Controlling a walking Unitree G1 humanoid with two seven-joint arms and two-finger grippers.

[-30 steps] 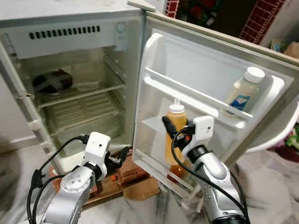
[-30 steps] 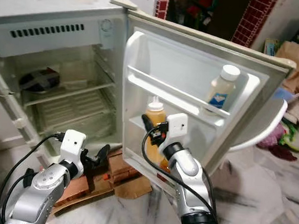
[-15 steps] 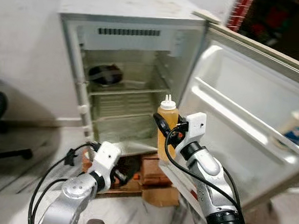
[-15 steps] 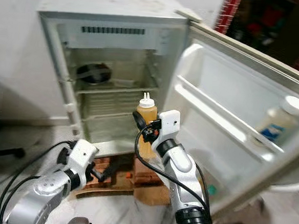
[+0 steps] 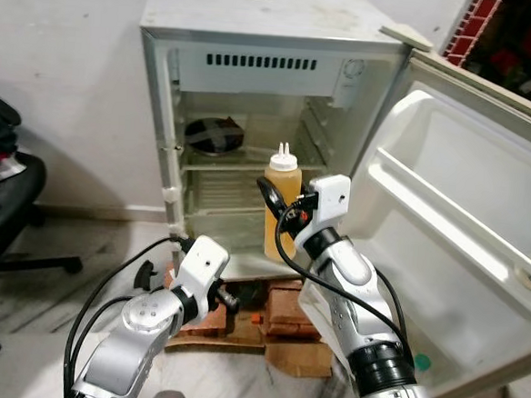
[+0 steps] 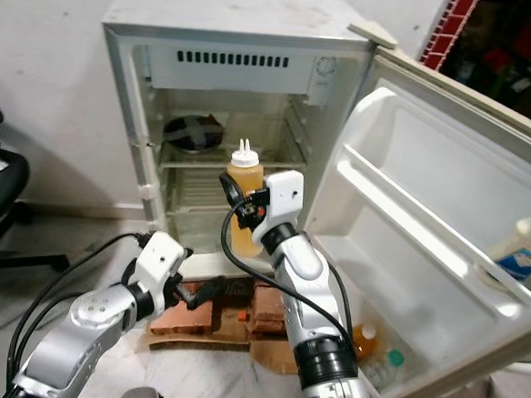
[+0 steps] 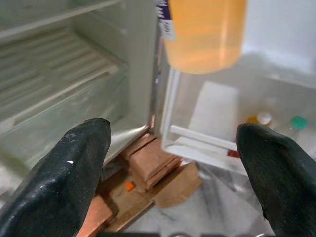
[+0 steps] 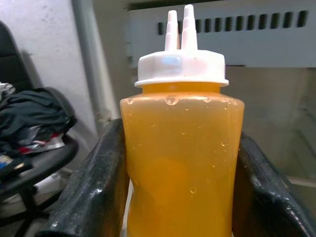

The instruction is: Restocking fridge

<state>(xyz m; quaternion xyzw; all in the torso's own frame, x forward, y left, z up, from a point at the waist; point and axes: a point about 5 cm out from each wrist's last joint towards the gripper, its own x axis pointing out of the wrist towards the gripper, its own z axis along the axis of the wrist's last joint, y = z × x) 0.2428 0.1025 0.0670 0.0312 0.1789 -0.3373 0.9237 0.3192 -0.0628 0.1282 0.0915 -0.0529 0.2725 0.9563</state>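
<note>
Right gripper [image 8: 180, 197] is clamped on the orange squeeze bottle [image 5: 281, 209], one black finger on each side, holding it upright in front of the open fridge [image 5: 255, 89] at middle-shelf height. Left gripper [image 7: 177, 173] hangs low with fingers spread wide and nothing in them, over the bricks [image 5: 280, 309] under the fridge. White bottle [image 6: 528, 254] sits in the door's upper rack.

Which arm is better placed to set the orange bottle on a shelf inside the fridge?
Right. The right tool is shut on the orange bottle, held upright before the open fridge at shelf height. The left tool is open, holds nothing and sits low by the bricks.
</note>
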